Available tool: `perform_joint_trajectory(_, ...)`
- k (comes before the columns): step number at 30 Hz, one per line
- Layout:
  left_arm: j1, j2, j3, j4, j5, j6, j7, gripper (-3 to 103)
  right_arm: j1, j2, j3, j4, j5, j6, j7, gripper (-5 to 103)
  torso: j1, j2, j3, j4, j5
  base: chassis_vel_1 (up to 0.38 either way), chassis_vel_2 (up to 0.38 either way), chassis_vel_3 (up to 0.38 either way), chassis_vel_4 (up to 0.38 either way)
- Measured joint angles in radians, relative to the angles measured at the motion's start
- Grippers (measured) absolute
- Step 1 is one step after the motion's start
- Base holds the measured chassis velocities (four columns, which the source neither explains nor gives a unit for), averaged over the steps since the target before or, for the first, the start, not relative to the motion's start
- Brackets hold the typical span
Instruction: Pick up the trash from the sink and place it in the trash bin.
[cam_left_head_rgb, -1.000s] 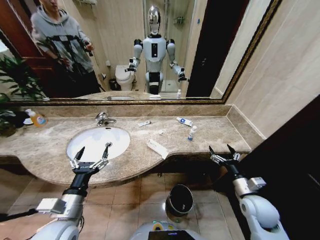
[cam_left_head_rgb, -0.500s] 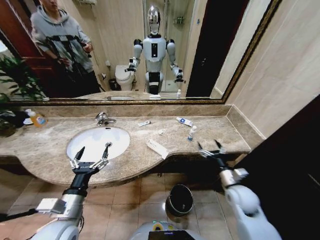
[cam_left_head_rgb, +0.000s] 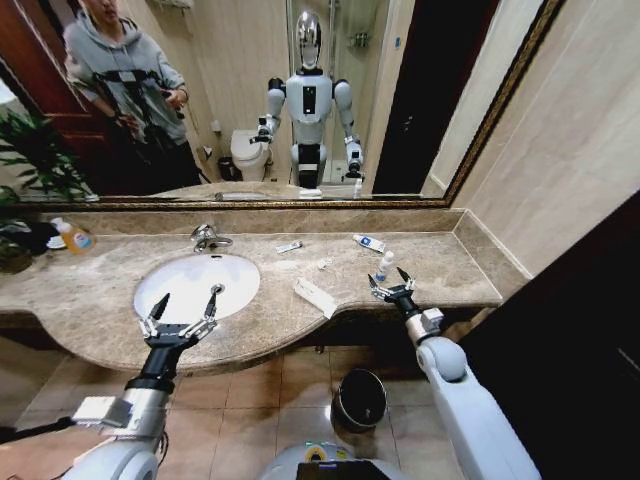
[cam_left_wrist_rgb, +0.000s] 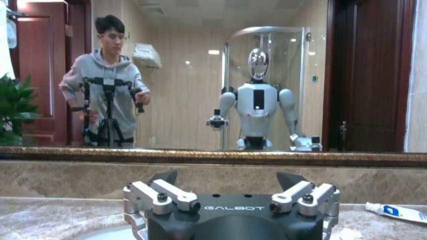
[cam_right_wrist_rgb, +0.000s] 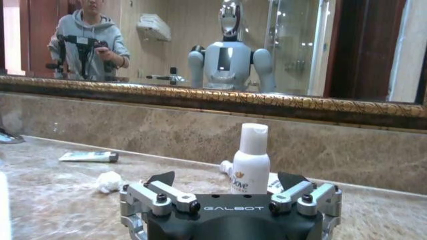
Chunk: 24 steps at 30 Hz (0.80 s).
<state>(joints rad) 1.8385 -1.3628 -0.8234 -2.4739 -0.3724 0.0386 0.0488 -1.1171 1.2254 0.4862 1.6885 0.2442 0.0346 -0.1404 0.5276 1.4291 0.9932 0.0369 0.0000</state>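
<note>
Right gripper out over the front of the marble counter, fingers spread wide, nothing between them. Small white bottle upright just beyond the fingertips, not touched; in the right wrist view the same bottle centred in the gap ahead of the open jaws. White-capped tube lying farther back toward the mirror, behind the bottle. Long flat white packet to the gripper's left, near the counter's front edge, between gripper and sink. Small dark-capped tube near the back wall, beside the faucet; a tiny crumpled white scrap between this tube and bottle (possibly tissue, too small to tell).

Left gripper over the sink's front rim, fingers likewise wide apart, holding nothing.

Sink basin white and bare as far as visible. Trash bin on the tiled floor below the counter, between the two arms; dark inside, contents not discernible. Clear bottle of orange liquid at the counter's far left, well apart from both grippers.
</note>
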Motion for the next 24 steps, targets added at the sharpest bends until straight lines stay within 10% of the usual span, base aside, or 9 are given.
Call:
perform_joint_trajectory(9, 0.000, 0.000, 0.000, 0.000, 0.000, 0.000, 0.000, 100, 0.062, -0.001, -0.015, -0.091, -0.010, 0.029, 0.000, 100, 0.000, 0.000, 0.000, 0.0000, 0.0000, 0.000, 0.000, 0.000, 0.000)
perform_joint_trajectory(24, 0.000, 0.000, 0.000, 0.000, 0.000, 0.000, 0.000, 100, 0.060, -0.001, -0.015, -0.100, -0.002, 0.038, 0.000, 57, 0.000, 0.000, 0.000, -0.0001, -0.0001, 0.000, 0.000, 0.000, 0.000)
